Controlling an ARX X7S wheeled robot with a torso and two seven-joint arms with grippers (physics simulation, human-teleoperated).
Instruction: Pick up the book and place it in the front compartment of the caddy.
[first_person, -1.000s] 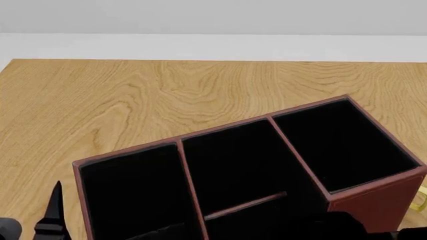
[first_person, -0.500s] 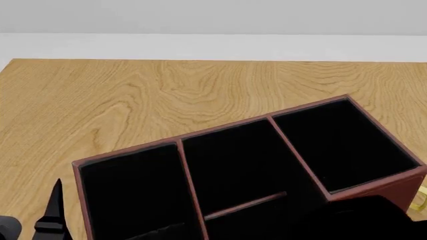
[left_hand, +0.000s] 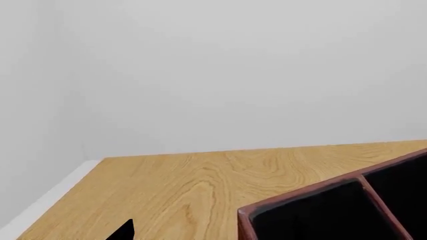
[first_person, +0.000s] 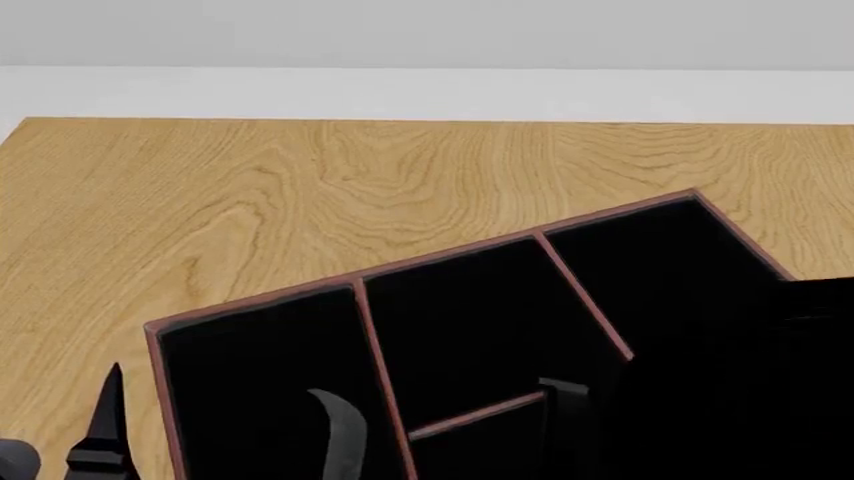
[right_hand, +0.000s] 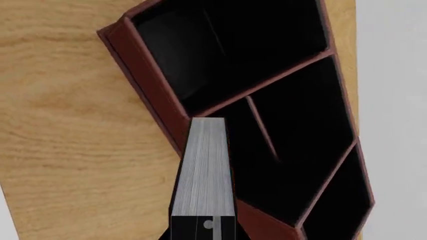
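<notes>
A wooden table (first_person: 267, 190) is backed by pale wall; on it the caddy (first_person: 354, 290) stands askew. The book (right_hand: 203, 170) is clamped edge-on in the right gripper (right_hand: 203, 225) above the caddy's near wall, presumably for slotting in. The left gripper (first_person: 100, 435) is cropped; its fingers' spread cannot be told.

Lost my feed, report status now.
Right gripper shut on book, over caddy rim. Left gripper idle beside caddy, state unclear. Nothing blocking.
</notes>
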